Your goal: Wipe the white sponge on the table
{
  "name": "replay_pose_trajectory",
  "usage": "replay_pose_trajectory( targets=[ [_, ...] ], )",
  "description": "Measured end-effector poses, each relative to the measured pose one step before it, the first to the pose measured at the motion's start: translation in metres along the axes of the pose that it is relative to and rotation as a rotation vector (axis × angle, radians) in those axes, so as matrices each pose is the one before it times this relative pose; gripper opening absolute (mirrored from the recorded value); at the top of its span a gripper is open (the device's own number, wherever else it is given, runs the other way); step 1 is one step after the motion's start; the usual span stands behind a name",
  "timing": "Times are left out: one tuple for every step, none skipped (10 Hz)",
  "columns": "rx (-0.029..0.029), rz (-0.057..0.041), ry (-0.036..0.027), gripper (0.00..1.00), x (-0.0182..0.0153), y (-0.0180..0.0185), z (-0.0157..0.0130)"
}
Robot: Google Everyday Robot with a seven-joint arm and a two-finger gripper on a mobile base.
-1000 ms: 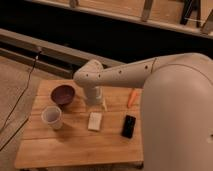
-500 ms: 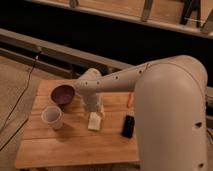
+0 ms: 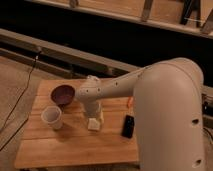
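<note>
Camera view: press first, sweep second

At the end of the robot's bulky white arm, the tool (image 3: 94, 117) stands right over the small cream-white rectangular sponge (image 3: 93, 125), at or just above its top face. The tool is apart, not clamped on the block. The sponge lies near the middle of the low light-wood slatted desk (image 3: 75, 150), between the translucent white plastic cup (image 3: 52, 117) on one side and the flat black phone (image 3: 128, 126) on the other. A dark maroon round bowl (image 3: 63, 94) sits further back, beside the arm.

The step in hand looks like lowering the open tool to grasp the sponge. To wipe well, the sponge probably needs steady downward pressure before any sideways travel, or the soft block may roll or slip out. Strokes are best kept short and aimed toward the bare near part of the desk, since both the cup and the phone are near enough to be knocked by a wide sweep.
</note>
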Motion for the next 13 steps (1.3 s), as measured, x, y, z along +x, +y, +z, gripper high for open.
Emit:
replay_pose_trajectory(
  targets=[
    [-0.00126,-0.00069,-0.00329,0.65,0.00334,0.00003,0.00401],
    [0.00044,0.00248,-0.00268,0.65,0.00286,-0.00175,0.00425],
    [-0.00144,0.00442,-0.00187,0.65,0.00144,-0.00138,0.00289],
    [-0.00214,0.00312,-0.00438,0.65,-0.00059,-0.00096,0.00195],
    [-0.00281,0.00300,-0.00466,0.65,-0.00215,-0.00092,0.00277],
    [-0.00347,0.00202,-0.00104,0.65,-0.00138,0.00023,0.00163],
    [-0.00252,0.00246,0.00293,0.65,-0.00140,-0.00011,0.00431],
    [-0.00205,-0.00183,0.00547,0.65,-0.00041,0.00077,0.00432],
    [-0.00029,-0.00369,0.00337,0.65,-0.00049,0.00030,0.00247],
    [-0.00046,-0.01047,0.00829,0.65,-0.00044,0.00204,0.00524],
    [-0.00058,-0.00804,0.00475,0.65,-0.00042,0.00236,0.00292],
    [0.00020,-0.00693,0.00329,0.65,-0.00073,0.00202,0.00194],
    [0.00193,-0.00736,0.00203,0.65,-0.00260,0.00117,0.00140]
  ],
)
